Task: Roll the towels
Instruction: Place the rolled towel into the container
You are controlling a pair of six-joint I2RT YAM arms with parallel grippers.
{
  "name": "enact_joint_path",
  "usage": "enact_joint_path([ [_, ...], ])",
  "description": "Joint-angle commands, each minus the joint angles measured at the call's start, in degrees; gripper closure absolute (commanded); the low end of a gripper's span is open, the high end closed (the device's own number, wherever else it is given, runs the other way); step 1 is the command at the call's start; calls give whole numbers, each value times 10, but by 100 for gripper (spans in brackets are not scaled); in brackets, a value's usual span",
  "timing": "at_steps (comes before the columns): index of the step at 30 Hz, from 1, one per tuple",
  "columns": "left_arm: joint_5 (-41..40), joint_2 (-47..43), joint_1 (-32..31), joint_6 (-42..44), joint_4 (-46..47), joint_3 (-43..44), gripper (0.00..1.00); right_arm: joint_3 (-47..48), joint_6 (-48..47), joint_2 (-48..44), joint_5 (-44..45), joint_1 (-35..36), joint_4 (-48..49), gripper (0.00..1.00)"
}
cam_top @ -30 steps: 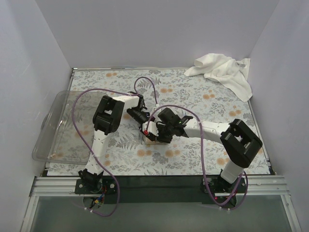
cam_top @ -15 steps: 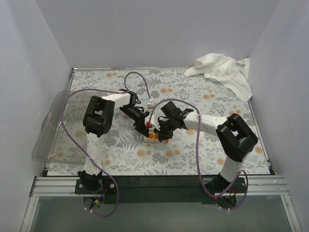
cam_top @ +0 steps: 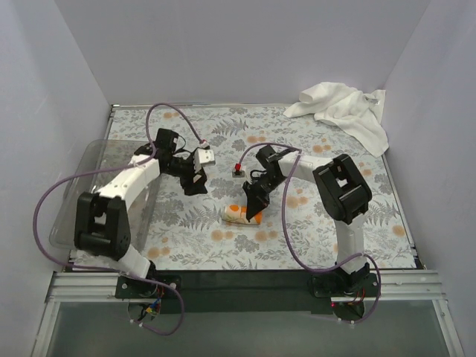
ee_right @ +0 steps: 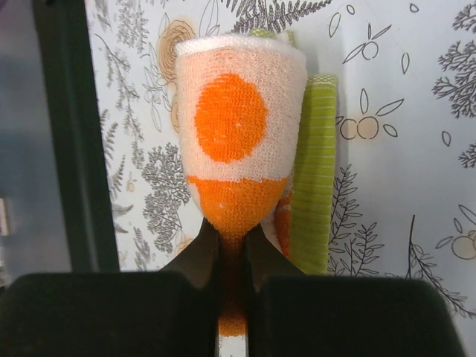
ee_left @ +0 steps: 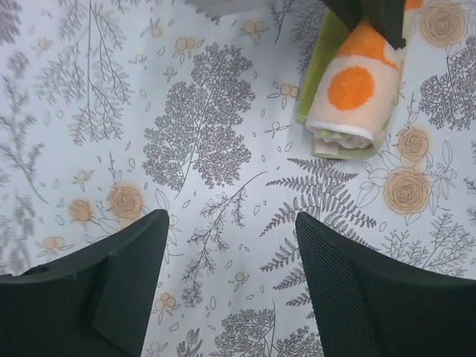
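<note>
The small orange-and-green printed cloth [cam_top: 242, 215] lies rolled up near the table's middle; it also shows in the left wrist view [ee_left: 355, 88] and the right wrist view [ee_right: 239, 149]. My right gripper [cam_top: 253, 204] is shut on one end of this roll [ee_right: 233, 245], pinching the orange fabric between its fingers. My left gripper [cam_top: 196, 181] is open and empty, hovering over bare table covering [ee_left: 230, 223] to the left of the roll. The large white towel [cam_top: 346, 108] lies crumpled at the far right corner.
A clear plastic bin [cam_top: 97, 195] sits on the table's left edge, partly over it. The fern-patterned covering [cam_top: 297, 230] spans the table. Purple cables loop over both arms. Walls close in the back and sides.
My left gripper has let go and pulled away to the left of the cloth, now open. My right gripper has turned and stays shut on the roll's end.
</note>
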Motion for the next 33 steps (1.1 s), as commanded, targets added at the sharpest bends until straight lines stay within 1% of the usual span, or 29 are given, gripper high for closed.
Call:
enact_joint_path([
  [1,-52,-112,-30,57,96,-90,35,16,2,61,-35,-7,-86,99],
  [2,-69,-133,-40,71,106,-112,34,19,0,69,-39,-10,-88,99],
  [3,-78,-174,-64,97,119,-136,31,28,-2,76,-48,-13,-91,99],
  [4,-88,-193,-80,108,141,-177,30,32,-4,91,-51,-18,-99,99],
  [5,-110,-210,-114,116,152,-199,29,38,-10,99,-59,-20,-104,99],
  [7,-121,-247,-152,134,183,-243,28,49,-17,120,-68,-27,-117,99],
  [8,-126,-253,-183,140,190,-251,28,54,-23,128,-77,-29,-122,99],
  [11,-141,-252,-229,138,225,-271,28,69,-32,153,-92,-35,-140,99],
  [14,-157,-229,-277,136,266,-276,29,73,-38,168,-110,-38,-145,99],
  [17,-173,-194,-302,140,300,-275,30,75,-38,182,-124,-38,-145,99],
  [22,-193,-137,-318,141,345,-276,33,73,-38,200,-147,-39,-145,99],
  [33,-186,-76,-344,127,363,-279,39,69,-39,228,-195,-41,-149,99],
])
